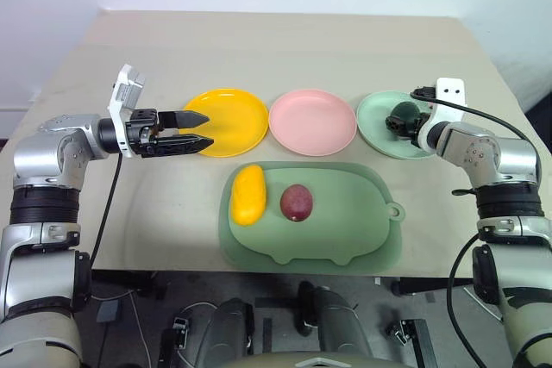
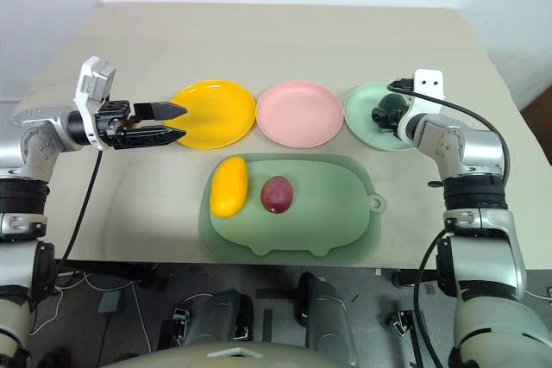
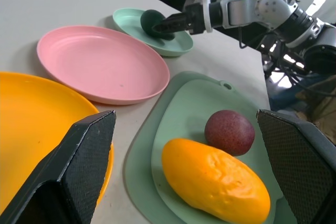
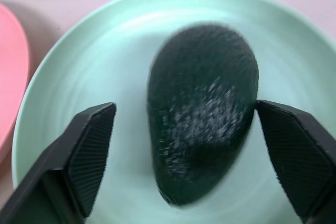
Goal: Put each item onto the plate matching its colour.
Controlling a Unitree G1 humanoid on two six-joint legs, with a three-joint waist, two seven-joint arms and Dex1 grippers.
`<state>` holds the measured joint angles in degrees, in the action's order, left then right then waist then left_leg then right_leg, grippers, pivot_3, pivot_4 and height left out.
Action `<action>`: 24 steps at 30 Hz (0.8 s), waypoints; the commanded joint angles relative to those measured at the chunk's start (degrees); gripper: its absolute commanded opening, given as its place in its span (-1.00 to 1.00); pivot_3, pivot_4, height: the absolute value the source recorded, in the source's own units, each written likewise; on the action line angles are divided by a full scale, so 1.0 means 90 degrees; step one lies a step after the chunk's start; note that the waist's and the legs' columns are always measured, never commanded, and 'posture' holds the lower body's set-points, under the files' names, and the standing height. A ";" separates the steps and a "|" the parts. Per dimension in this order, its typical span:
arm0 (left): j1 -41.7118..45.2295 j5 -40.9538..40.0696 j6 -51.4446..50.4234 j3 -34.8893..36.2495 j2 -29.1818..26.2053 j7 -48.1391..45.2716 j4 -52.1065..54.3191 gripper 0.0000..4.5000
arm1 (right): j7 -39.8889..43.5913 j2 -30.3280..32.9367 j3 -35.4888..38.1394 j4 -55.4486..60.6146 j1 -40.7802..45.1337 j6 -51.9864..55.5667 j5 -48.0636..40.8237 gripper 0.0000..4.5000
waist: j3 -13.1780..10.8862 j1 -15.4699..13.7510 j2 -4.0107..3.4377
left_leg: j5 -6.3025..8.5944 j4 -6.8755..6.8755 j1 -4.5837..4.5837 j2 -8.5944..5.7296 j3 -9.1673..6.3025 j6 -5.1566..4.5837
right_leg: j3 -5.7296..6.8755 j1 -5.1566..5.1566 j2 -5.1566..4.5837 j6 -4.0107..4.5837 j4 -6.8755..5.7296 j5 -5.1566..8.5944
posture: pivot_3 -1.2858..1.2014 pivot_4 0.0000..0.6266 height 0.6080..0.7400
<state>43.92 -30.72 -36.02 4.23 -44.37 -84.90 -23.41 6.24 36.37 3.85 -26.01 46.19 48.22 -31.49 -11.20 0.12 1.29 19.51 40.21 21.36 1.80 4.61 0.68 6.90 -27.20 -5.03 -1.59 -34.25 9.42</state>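
Observation:
A dark green bumpy avocado (image 4: 202, 108) lies on the mint-green plate (image 1: 373, 129) at the back right. My right gripper (image 1: 398, 120) reaches over that plate with its fingers open on either side of the avocado, a gap showing on one side. The oblong yellow mango (image 1: 248, 194) and the round dark purple-red fruit (image 1: 297, 202) rest side by side on the sage-green pig-shaped mat (image 1: 345, 230). My left gripper (image 1: 209, 129) hovers open and empty at the left edge of the yellow plate (image 1: 237, 118), pointing right.
An empty pink plate (image 1: 312, 121) sits between the yellow and green plates. The tan table (image 1: 285, 49) stretches bare behind the plates. Its front edge runs just below the mat. A black cable trails from each wrist.

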 commanded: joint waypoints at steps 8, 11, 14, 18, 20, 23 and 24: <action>0.0073 -0.0148 0.0011 0.0192 -0.0033 -0.0032 0.0118 1.00 | -0.0290 -0.0467 0.1462 0.2358 0.0273 0.1978 -0.0878 0.98 | 0.0001 0.0060 -0.0003 | -0.0006 -0.0002 0.0000 0.0002 -0.0002 0.0011 | 0.0000 -0.0001 0.0000 0.0000 -0.0003 0.0000 | 0.03 -0.52 1.00; 0.0077 -0.0161 0.0021 0.0189 -0.0015 -0.0028 0.0111 1.00 | -0.0371 -0.0591 0.1827 0.2734 0.0236 0.2776 -0.1185 0.98 | 0.0001 0.0048 -0.0003 | -0.0006 -0.0002 0.0000 0.0001 -0.0002 0.0011 | 0.0000 0.0001 -0.0002 0.0000 -0.0004 -0.0001 | 0.03 -0.52 1.00; 0.0076 -0.0168 0.0013 0.0171 0.0006 -0.0025 0.0110 1.00 | -0.0329 -0.0794 0.2264 0.3266 0.0157 0.4011 -0.1650 0.98 | 0.0001 0.0050 -0.0003 | -0.0006 -0.0002 0.0001 -0.0001 -0.0003 0.0011 | 0.0000 0.0001 -0.0004 -0.0001 -0.0004 -0.0001 | 0.03 -0.52 1.00; 0.0081 -0.0158 0.0029 0.0141 0.0028 -0.0029 0.0070 1.00 | -0.0495 -0.1039 0.2556 0.3907 -0.0031 0.4860 -0.2105 0.98 | 0.0003 0.0055 -0.0005 | -0.0006 -0.0002 0.0000 0.0000 -0.0004 0.0010 | 0.0000 0.0000 -0.0002 0.0000 -0.0006 -0.0002 | 0.03 -0.52 1.00; 0.0084 -0.0147 0.0046 0.0132 0.0048 -0.0028 0.0050 1.00 | -0.0786 -0.1027 0.2545 0.4068 -0.0231 0.4920 -0.2704 0.98 | 0.0003 0.0055 -0.0005 | -0.0005 -0.0002 -0.0001 0.0000 -0.0005 0.0009 | 0.0000 0.0001 -0.0002 0.0000 -0.0006 -0.0002 | 0.03 -0.52 1.00; 0.0073 -0.0153 0.0047 0.0119 0.0075 -0.0037 0.0047 1.00 | -0.1153 -0.1021 0.2570 0.4284 -0.0437 0.4920 -0.3877 0.98 | 0.0003 0.0058 -0.0005 | -0.0005 -0.0002 -0.0001 -0.0001 -0.0004 0.0009 | 0.0000 0.0001 -0.0003 0.0000 -0.0005 -0.0002 | 0.03 -0.52 1.00; 0.0074 -0.0159 0.0043 0.0118 0.0089 -0.0038 0.0039 1.00 | -0.1292 -0.0964 0.2493 0.4296 -0.0542 0.4920 -0.4356 0.98 | 0.0003 0.0059 -0.0005 | -0.0005 -0.0002 -0.0001 -0.0001 -0.0004 0.0009 | 0.0000 0.0001 -0.0003 0.0000 -0.0006 -0.0002 | 0.03 -0.52 1.00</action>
<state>43.93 -31.47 -35.99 4.17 -43.47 -84.89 -23.68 -3.53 26.84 25.66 9.82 41.34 92.09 -63.56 -11.18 0.65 1.25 19.47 40.18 21.35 1.78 4.57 0.76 6.90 -27.19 -5.05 -1.58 -34.31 9.40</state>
